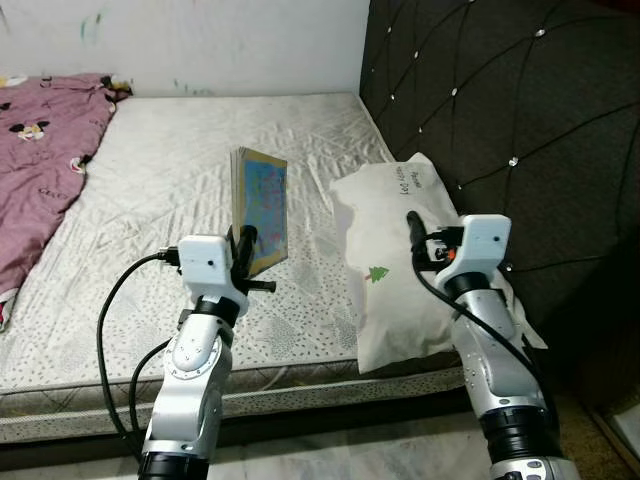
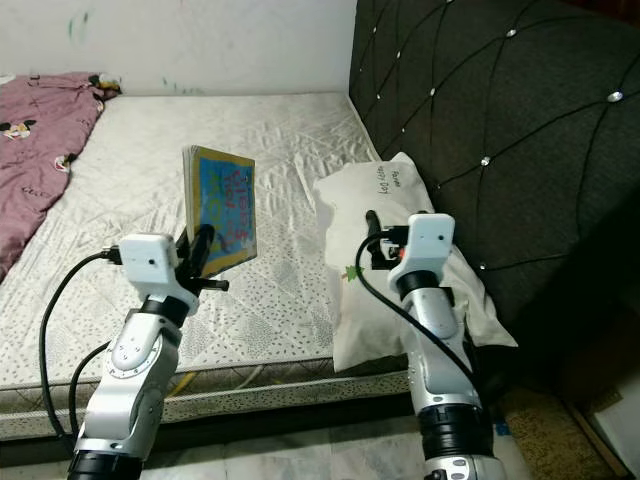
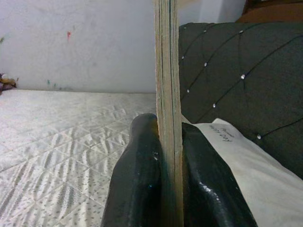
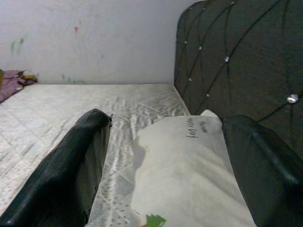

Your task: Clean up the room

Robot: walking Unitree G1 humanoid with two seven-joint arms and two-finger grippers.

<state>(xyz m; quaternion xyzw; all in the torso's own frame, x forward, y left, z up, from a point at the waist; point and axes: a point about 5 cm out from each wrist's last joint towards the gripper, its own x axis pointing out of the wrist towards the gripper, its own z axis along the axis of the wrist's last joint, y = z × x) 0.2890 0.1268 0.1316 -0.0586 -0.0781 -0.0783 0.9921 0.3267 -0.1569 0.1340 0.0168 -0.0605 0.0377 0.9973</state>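
A thin book with a bright blue cover [image 1: 263, 205] stands upright above the mattress [image 1: 190, 170], held by its lower edge. My left gripper [image 1: 245, 243] is shut on it; in the left wrist view the book's page edge [image 3: 168, 94] runs straight up between the two black fingers [image 3: 137, 184]. My right gripper [image 1: 413, 232] hovers open over the white pillow [image 1: 400, 250], which leans against the dark headboard. The right wrist view has both fingers [image 4: 71, 175] spread wide with the pillow [image 4: 189, 175] between and below them.
A pink patterned blanket [image 1: 40, 160] lies crumpled at the mattress's far left. The dark tufted headboard [image 1: 520, 110] rises along the right side. A white wall [image 1: 200, 45] closes the far end. The tiled floor [image 1: 350, 450] runs under the mattress's front edge.
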